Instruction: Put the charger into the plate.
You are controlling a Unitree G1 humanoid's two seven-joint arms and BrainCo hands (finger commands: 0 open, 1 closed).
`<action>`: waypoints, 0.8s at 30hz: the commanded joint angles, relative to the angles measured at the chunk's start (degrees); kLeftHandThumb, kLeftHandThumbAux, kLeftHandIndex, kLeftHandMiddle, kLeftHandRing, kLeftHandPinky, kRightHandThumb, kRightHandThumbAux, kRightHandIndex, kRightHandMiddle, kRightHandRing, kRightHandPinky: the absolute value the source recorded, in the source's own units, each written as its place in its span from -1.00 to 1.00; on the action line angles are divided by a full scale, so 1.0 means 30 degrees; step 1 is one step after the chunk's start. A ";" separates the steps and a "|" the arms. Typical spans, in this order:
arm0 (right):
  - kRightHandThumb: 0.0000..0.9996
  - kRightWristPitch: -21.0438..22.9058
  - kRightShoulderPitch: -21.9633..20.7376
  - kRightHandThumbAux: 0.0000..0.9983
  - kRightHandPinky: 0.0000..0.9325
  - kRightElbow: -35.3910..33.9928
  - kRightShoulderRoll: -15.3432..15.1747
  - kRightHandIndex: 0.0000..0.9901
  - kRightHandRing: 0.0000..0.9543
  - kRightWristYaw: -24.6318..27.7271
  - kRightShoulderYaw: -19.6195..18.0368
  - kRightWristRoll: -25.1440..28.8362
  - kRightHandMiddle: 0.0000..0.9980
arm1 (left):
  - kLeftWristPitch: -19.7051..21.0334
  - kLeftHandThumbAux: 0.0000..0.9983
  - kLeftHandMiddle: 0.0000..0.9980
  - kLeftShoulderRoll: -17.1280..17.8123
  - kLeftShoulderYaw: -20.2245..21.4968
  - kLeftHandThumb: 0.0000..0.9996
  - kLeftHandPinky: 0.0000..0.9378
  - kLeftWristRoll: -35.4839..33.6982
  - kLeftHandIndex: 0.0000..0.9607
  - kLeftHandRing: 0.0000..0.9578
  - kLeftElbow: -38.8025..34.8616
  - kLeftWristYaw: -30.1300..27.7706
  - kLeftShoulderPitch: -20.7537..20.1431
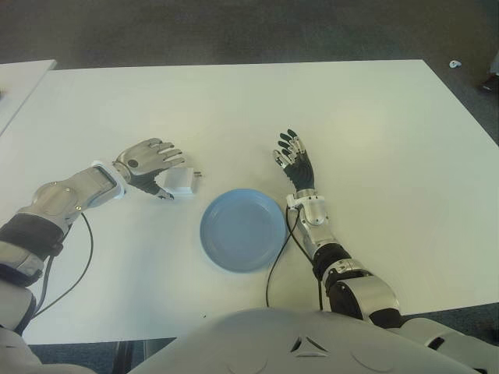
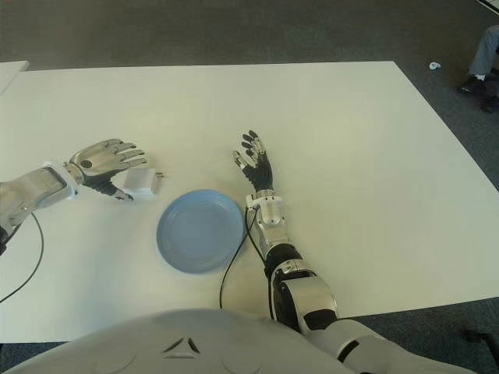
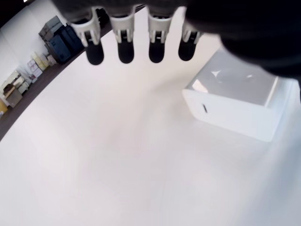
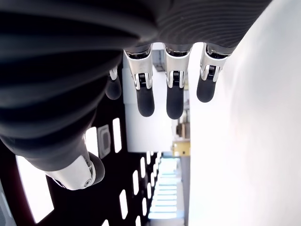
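Reach step: my left hand (image 1: pixel 150 160), fingers spread, is beside the charger (image 1: pixel 179 182); next, close, carry to plate (image 1: pixel 243 230).

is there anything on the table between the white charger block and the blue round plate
Nothing: in the left eye view only bare white table separates the white charger block, beside the left hand, from the blue round plate.

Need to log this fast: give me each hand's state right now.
Left hand: open, fingers beside the charger, not closed on it.
Right hand: open, holding nothing, on the plate's right side.
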 commanded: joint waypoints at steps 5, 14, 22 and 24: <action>-0.69 0.1215 0.1346 0.36 -0.71 0.1225 0.0418 -0.95 -0.67 -0.0052 0.0048 0.0006 -0.66 | -0.0159 -0.50 -0.95 0.0187 0.0478 -0.55 -1.00 -0.0359 -1.00 -1.00 -0.0846 -0.1385 0.0710; -0.71 0.1228 0.1336 0.35 -0.74 0.1224 0.0458 -0.96 -0.68 -0.0229 0.0102 -0.0037 -0.66 | -0.0316 -0.49 -0.95 0.0052 0.0531 -0.60 -1.00 -0.0088 -1.00 -1.00 -0.0725 -0.1776 0.0690; -0.71 0.1220 0.1387 0.35 -0.73 0.1139 0.0488 -0.95 -0.68 -0.0255 0.0113 -0.0024 -0.66 | -0.0213 -0.50 -0.94 -0.0157 0.0708 -0.62 -1.00 -0.0366 -1.00 -1.00 -0.0576 -0.2243 0.0704; -0.71 0.1229 0.1387 0.35 -0.73 0.1138 0.0487 -0.95 -0.68 -0.0269 0.0117 -0.0031 -0.66 | -0.0212 -0.50 -0.94 -0.0196 0.0755 -0.62 -1.00 -0.0425 -1.00 -1.00 -0.0555 -0.2328 0.0716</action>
